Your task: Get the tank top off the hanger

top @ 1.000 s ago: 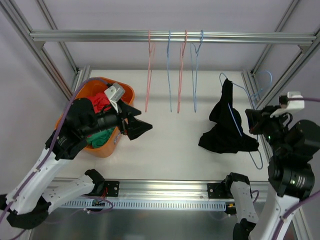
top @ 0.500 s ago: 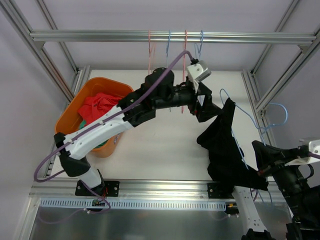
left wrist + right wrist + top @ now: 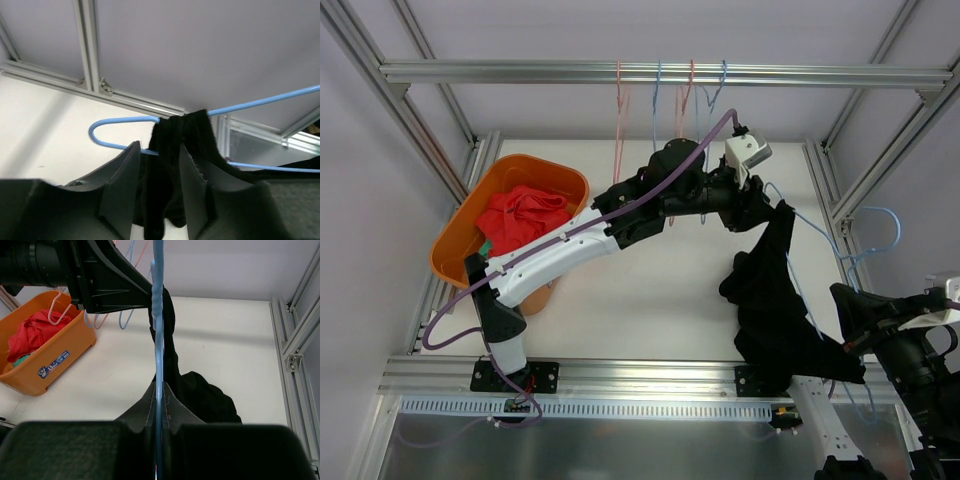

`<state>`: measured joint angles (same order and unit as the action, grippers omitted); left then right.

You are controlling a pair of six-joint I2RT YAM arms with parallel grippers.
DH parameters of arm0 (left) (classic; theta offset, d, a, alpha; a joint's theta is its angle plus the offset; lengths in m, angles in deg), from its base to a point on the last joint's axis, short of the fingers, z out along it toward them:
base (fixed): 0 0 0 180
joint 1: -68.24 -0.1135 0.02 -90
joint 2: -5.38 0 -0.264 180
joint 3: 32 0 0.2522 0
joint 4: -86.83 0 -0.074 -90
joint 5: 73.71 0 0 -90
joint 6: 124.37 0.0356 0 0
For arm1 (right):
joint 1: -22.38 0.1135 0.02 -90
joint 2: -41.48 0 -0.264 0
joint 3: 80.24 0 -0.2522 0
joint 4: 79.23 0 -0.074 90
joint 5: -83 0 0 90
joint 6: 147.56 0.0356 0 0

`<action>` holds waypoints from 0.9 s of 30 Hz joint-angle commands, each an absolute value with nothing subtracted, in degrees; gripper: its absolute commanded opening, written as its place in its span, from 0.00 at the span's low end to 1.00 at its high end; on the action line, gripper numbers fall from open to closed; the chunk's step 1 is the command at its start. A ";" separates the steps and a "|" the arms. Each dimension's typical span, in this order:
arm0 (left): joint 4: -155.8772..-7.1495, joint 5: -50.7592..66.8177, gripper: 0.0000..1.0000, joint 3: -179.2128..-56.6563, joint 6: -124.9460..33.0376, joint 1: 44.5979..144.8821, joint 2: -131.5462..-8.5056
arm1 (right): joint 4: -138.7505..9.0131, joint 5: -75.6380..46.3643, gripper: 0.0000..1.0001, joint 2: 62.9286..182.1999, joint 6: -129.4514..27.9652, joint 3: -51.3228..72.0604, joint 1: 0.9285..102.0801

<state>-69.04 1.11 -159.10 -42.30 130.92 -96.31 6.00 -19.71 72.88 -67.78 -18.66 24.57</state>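
Note:
A black tank top (image 3: 775,300) hangs from a light blue wire hanger (image 3: 883,214) held up at the right of the table. My right gripper (image 3: 850,335) is shut on the hanger's wire (image 3: 158,315), which runs straight up between its fingers (image 3: 158,387). The garment (image 3: 200,395) droops behind it. My left arm reaches across to the hanger's far end, where my left gripper (image 3: 767,212) straddles the bunched black strap (image 3: 180,130) draped over the blue wire (image 3: 120,120). Its jaws (image 3: 159,150) stand narrow round the strap. Whether they press it I cannot tell.
An orange basket (image 3: 470,215) with red clothes (image 3: 525,215) sits at the left. Pink and blue empty hangers (image 3: 660,150) dangle from the metal rail (image 3: 520,72) at the back, just behind my left wrist. Aluminium frame posts (image 3: 865,175) border the right side.
My left arm has swung from the basket across to the hanger and its jaws have narrowed round the strap. The right gripper has drawn the hanger and tank top nearer.

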 commanded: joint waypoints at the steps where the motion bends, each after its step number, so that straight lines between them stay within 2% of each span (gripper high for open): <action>1: -73.96 -1.90 0.37 -161.78 -42.63 131.52 -96.31 | 4.76 -18.51 0.00 75.06 -67.84 -19.64 25.10; 2: -74.57 -2.34 0.16 -161.78 -42.81 131.52 -96.48 | 4.67 -18.16 0.00 75.14 -67.93 -19.55 25.19; 5: -75.10 -2.61 0.00 -161.96 -43.69 131.52 -96.92 | 4.67 -18.07 0.00 75.32 -68.02 -19.29 25.19; 12: -75.89 7.66 0.00 -158.01 -44.92 131.52 -93.68 | 4.76 -16.40 0.00 74.71 -69.16 -16.74 26.95; 15: -75.90 21.52 0.00 -155.72 -48.07 131.70 -91.74 | 4.67 -19.73 0.00 73.66 -71.52 -15.07 27.56; 16: -75.98 29.66 0.00 -155.11 -49.04 131.70 -90.87 | 4.76 -20.52 0.00 72.61 -72.05 -14.81 28.17; 19: -75.81 36.84 0.00 -153.96 -50.72 131.70 -90.24 | 4.85 -22.64 0.00 70.06 -73.38 -14.98 29.66; 22: -75.81 38.00 0.00 -155.01 -50.90 131.70 -90.86 | 6.34 -22.73 0.00 68.65 -73.29 -17.52 31.77; 27: -75.98 31.51 0.00 -156.07 -51.42 131.87 -91.30 | 7.40 -12.56 0.00 68.12 -72.50 -22.10 34.42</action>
<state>-73.06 31.69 -153.95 -50.28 131.31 -93.69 7.51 -18.72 68.66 -72.06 -19.69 32.99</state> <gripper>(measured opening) 0.006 0.029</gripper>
